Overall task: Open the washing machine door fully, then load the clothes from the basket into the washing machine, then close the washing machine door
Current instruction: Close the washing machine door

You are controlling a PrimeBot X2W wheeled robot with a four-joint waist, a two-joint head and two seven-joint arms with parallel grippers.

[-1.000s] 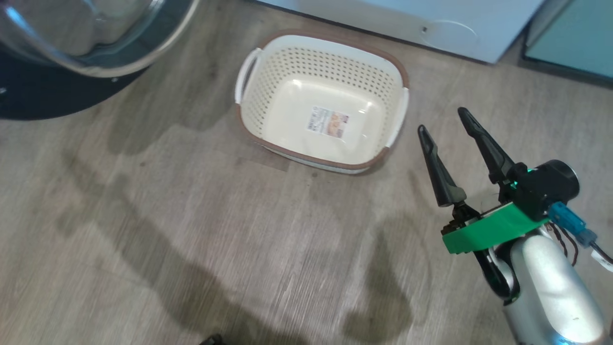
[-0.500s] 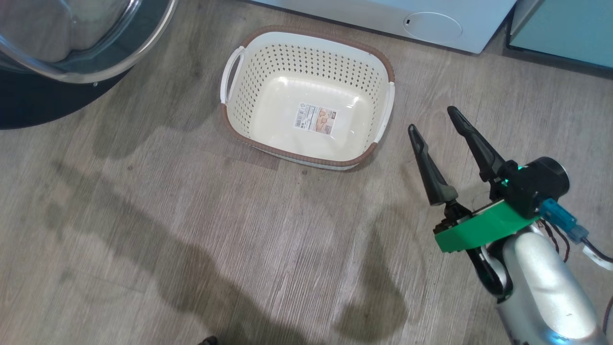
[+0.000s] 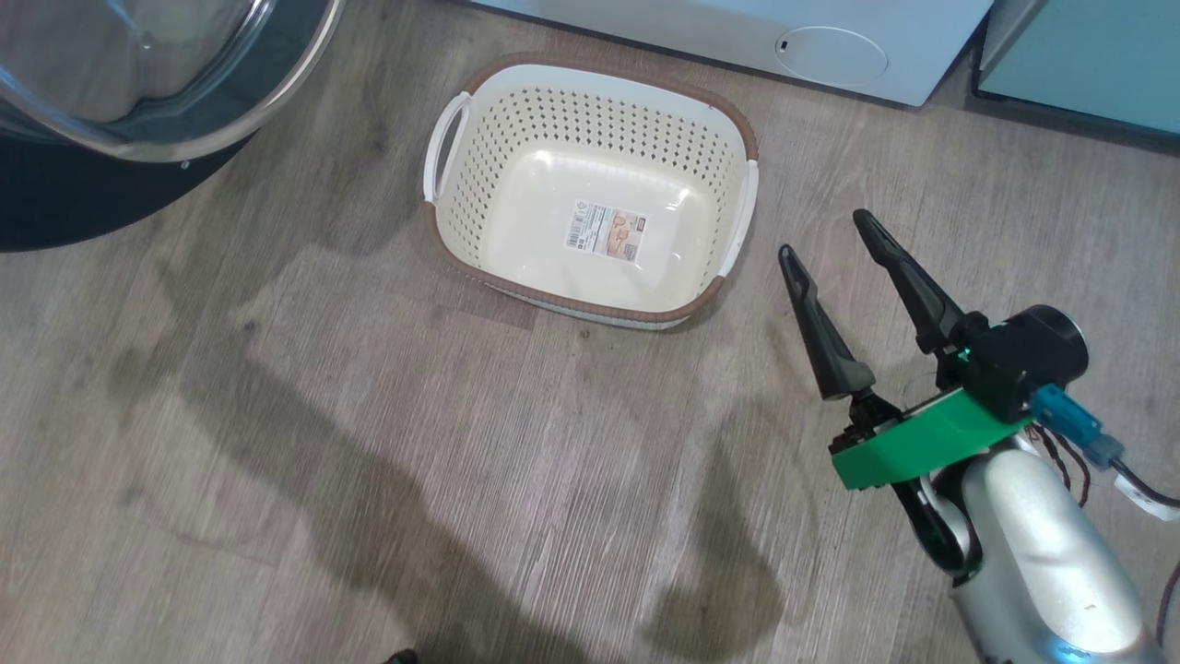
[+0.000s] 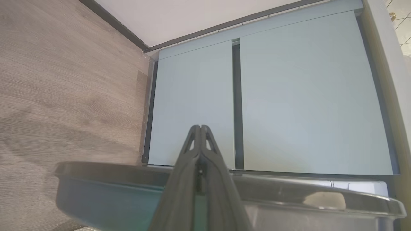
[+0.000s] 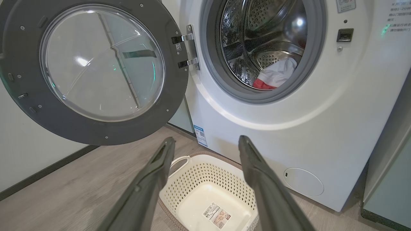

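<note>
The basket (image 3: pixel 572 120) stands on the wooden floor with nothing in it but the label on its bottom. The washing machine door (image 5: pixel 96 70) hangs wide open to the left of the washing machine (image 5: pixel 321 112). Red and white clothes (image 5: pixel 276 75) lie low in the steel drum (image 5: pixel 266 32). My right gripper (image 3: pixel 822 233) is open and holds nothing, hovering just right of the basket (image 5: pixel 205 175). In its wrist view the right gripper (image 5: pixel 205 138) points at the machine's front. My left gripper (image 4: pixel 199 127) is shut on nothing, above a glossy black rim (image 4: pixel 128 179).
Pale teal cabinets (image 4: pixel 289 96) stand beyond the left gripper, and another (image 3: pixel 1088 55) sits right of the washer. The door's glass bowl (image 3: pixel 138 74) overhangs the floor at the upper left. A round cap (image 3: pixel 830 55) is low on the washer's front. Bare wooden floor (image 3: pixel 415 443) spreads in front.
The head camera has shifted, so the basket and washer sit a little further left in the picture. The right gripper stays open and has barely moved.
</note>
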